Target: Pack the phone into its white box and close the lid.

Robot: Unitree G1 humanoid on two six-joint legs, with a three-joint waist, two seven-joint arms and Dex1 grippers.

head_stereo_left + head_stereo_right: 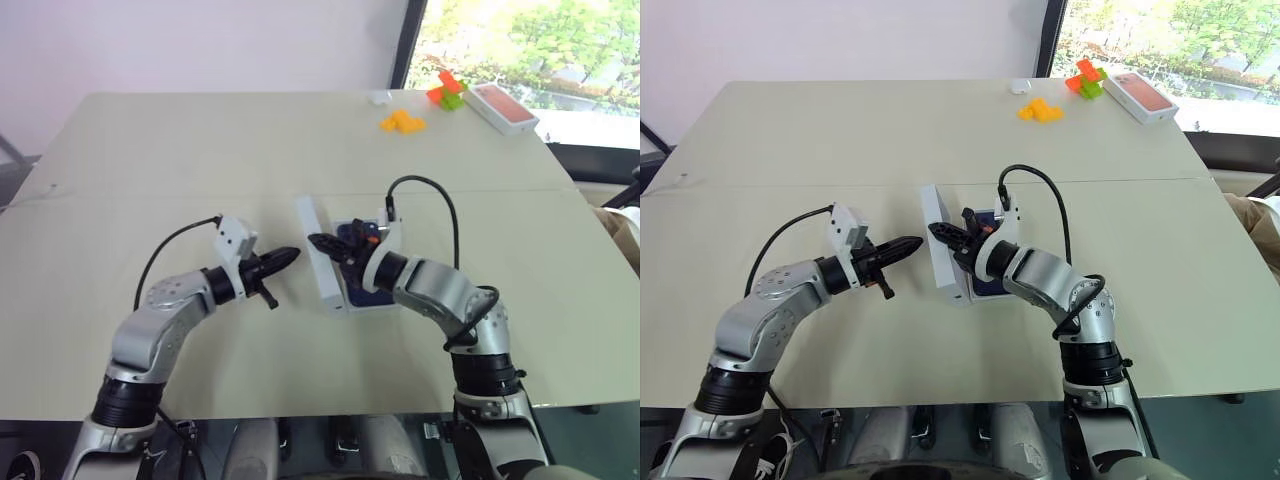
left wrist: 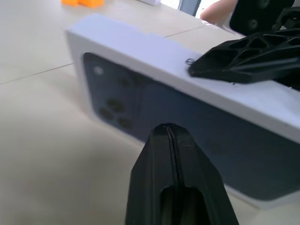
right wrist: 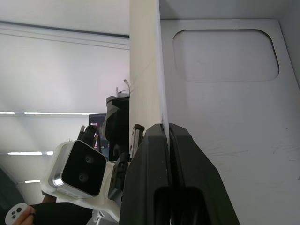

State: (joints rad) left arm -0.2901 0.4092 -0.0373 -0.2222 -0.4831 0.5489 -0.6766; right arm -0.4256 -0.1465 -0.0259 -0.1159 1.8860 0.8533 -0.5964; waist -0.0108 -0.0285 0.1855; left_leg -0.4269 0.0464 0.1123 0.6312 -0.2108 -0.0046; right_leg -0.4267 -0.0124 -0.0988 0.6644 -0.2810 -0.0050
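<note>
The lid [image 1: 322, 270] stands on its long edge near the table's middle, its printed phone picture [image 2: 201, 122] facing my left gripper. My right gripper [image 1: 318, 242] is shut on the lid's upper side wall [image 3: 145, 70], and the lid's inside with a recessed white insert [image 3: 225, 56] faces it. My left gripper [image 1: 290, 256] is shut and empty, pointing at the printed face from a short way off. The dark blue phone [image 1: 366, 297] lies flat behind the lid, under my right wrist. The lid and my arm partly hide the white box.
At the far right of the table are a white box with an orange-red top [image 1: 503, 108], orange blocks [image 1: 402, 122], red and green blocks [image 1: 446, 90] and a small white object [image 1: 378, 97]. The table's right edge [image 1: 590, 230] is close to my right arm.
</note>
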